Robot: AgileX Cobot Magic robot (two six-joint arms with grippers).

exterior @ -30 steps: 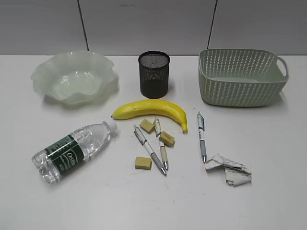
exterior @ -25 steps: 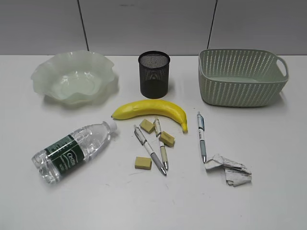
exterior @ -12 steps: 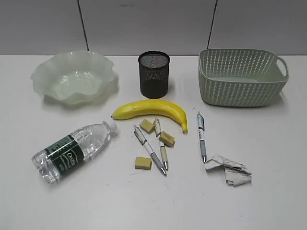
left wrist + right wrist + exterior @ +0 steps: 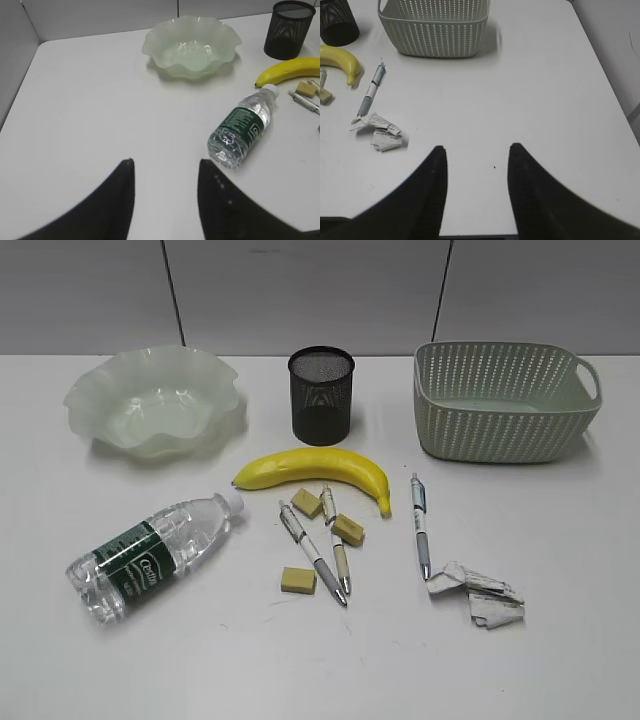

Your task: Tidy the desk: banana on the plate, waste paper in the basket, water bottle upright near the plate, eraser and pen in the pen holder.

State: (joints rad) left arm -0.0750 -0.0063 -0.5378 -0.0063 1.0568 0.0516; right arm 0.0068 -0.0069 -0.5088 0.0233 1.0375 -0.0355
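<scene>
On the white desk (image 4: 560, 640) the banana (image 4: 315, 467) lies in front of the black mesh pen holder (image 4: 321, 395). The pale green plate (image 4: 155, 400) stands back left, the sage basket (image 4: 505, 400) back right. The water bottle (image 4: 155, 553) lies on its side at front left. Three erasers (image 4: 298, 580) and three pens (image 4: 313, 552) are scattered mid-desk. The waste paper (image 4: 478, 595) sits front right. My left gripper (image 4: 166, 162) hangs open over bare desk, left of the water bottle (image 4: 242, 132). My right gripper (image 4: 476, 148) is open, right of the waste paper (image 4: 380, 134).
Grey wall panels close off the back. In the right wrist view the desk's right edge (image 4: 615, 95) runs near a grey side wall. The plate (image 4: 192, 45) and the pen holder (image 4: 287, 27) show far off in the left wrist view. Neither arm appears in the exterior view.
</scene>
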